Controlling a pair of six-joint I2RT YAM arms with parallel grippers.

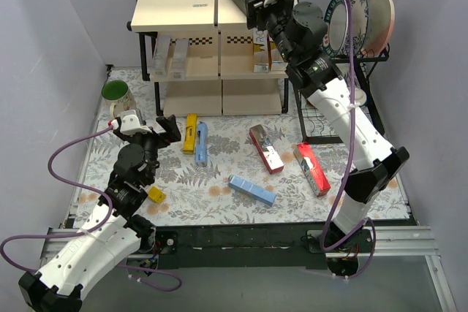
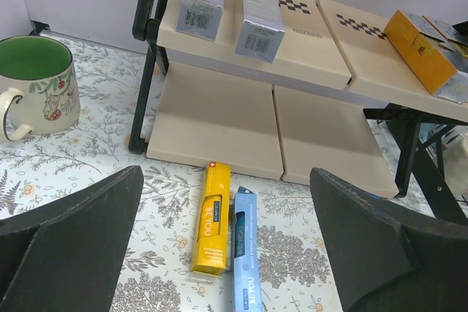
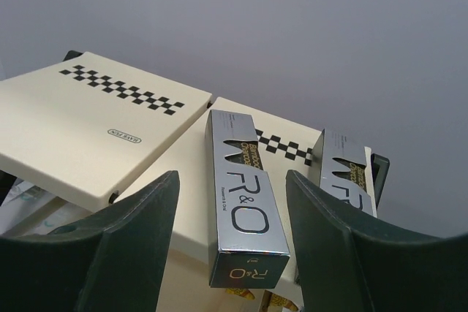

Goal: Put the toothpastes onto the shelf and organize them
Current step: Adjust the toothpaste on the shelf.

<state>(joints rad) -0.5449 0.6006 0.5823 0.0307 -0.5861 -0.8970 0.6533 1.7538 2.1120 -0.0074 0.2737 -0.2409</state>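
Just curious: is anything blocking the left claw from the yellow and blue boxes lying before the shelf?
Nothing visible. The open left gripper faces the yellow carton and blue carton across bare mat; the mug stands off to the side.

My right arm (image 1: 351, 122) stands tall and reaches far forward, the right gripper (image 1: 252, 6) held high with its jaws parted. My left arm (image 1: 95, 239) lies low (forearm stretched forward, wrist bent), the left gripper (image 1: 168, 128) level, fingers (image 2: 69, 246) spread fully wide and holding nothing.

"R&O" on silver carton (image 3: 238, 206)
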